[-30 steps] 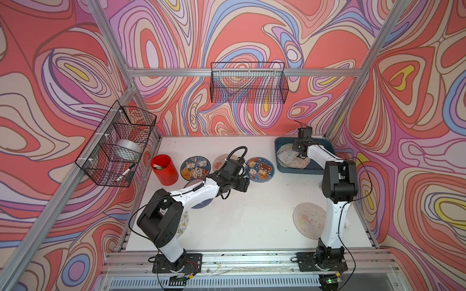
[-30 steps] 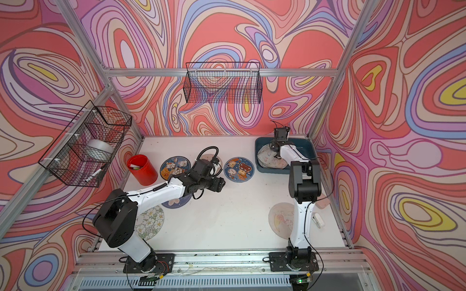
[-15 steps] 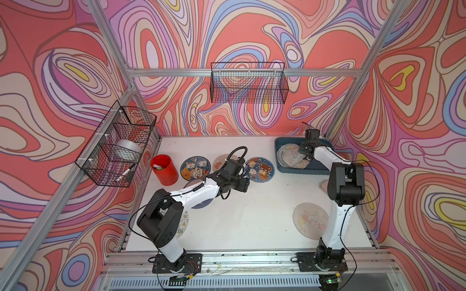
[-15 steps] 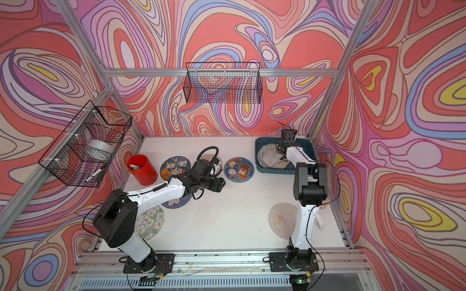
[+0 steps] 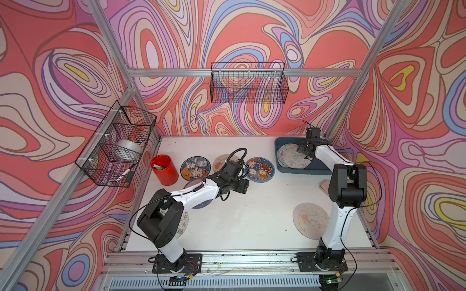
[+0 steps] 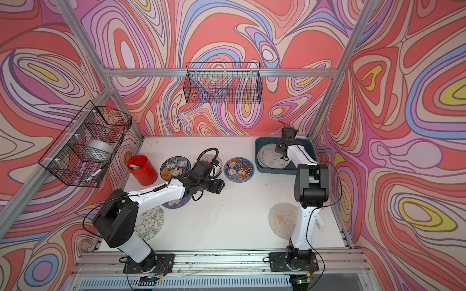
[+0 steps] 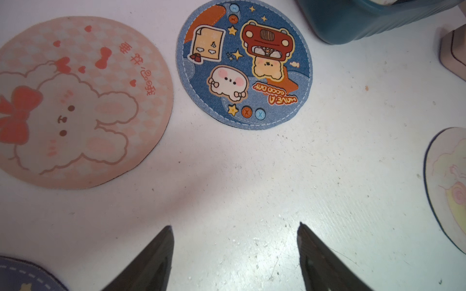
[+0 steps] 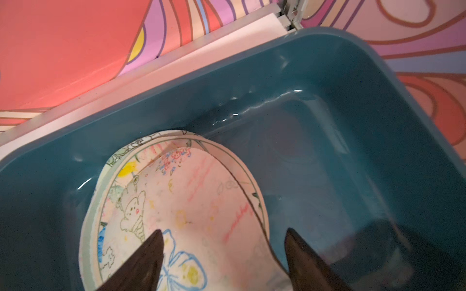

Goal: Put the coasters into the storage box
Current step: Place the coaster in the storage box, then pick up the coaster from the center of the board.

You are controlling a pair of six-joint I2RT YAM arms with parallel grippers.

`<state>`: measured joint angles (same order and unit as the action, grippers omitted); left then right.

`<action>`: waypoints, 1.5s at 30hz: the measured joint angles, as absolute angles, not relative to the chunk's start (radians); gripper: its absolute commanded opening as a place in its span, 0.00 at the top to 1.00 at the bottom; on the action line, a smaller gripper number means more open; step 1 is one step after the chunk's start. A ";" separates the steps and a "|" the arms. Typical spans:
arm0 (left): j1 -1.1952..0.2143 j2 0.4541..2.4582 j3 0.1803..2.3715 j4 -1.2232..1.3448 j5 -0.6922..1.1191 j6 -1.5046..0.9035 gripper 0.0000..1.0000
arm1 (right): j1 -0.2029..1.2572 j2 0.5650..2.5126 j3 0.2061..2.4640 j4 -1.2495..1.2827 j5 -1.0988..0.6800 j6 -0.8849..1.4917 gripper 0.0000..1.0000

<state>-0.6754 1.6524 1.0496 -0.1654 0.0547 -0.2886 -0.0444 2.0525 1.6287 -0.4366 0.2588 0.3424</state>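
- Coasters lie stacked, slightly offset, in the storage box. The box is a teal tray at the far right corner of the table, and the stack sits at the end nearer the table's middle.
- The right gripper hangs over that stack with its fingers spread wide, released. The top coaster is tilted, its near edge raised between them; I cannot tell whether the tips touch it.
- The left gripper hovers over bare table, its fingers likewise wide apart and clasping nothing.
- Just ahead of it lie a blue bear coaster and a pink checked coaster, apart from each other and clear of the fingers.
- Loose on the table in the top views:
  - a blue animal coaster beside the red cup
  - a dark coaster and a flower-printed coaster, both partly under the left arm
  - a pale coaster by the right arm's base
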 measured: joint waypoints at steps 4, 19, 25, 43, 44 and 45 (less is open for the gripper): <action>-0.675 1.652 1.046 -0.165 0.055 -0.289 0.22 | -0.044 2.005 1.629 -0.437 0.276 0.341 0.21; -0.675 1.652 1.046 -0.159 0.044 -0.297 0.21 | -0.032 1.900 1.563 -0.416 0.088 0.325 0.21; -0.676 1.652 1.044 -0.157 0.009 -0.318 0.20 | 0.053 1.899 1.559 -0.425 0.027 0.294 0.21; -0.657 1.525 0.902 -0.120 -0.101 -0.405 0.16 | 0.374 1.998 1.639 -0.489 -0.088 0.187 0.21; -0.653 1.518 0.892 -0.112 -0.102 -0.410 0.16 | 0.381 2.015 1.639 -0.495 -0.096 0.187 0.21; -0.652 1.512 0.886 -0.108 -0.102 -0.415 0.16 | 0.387 2.030 1.639 -0.499 -0.101 0.187 0.21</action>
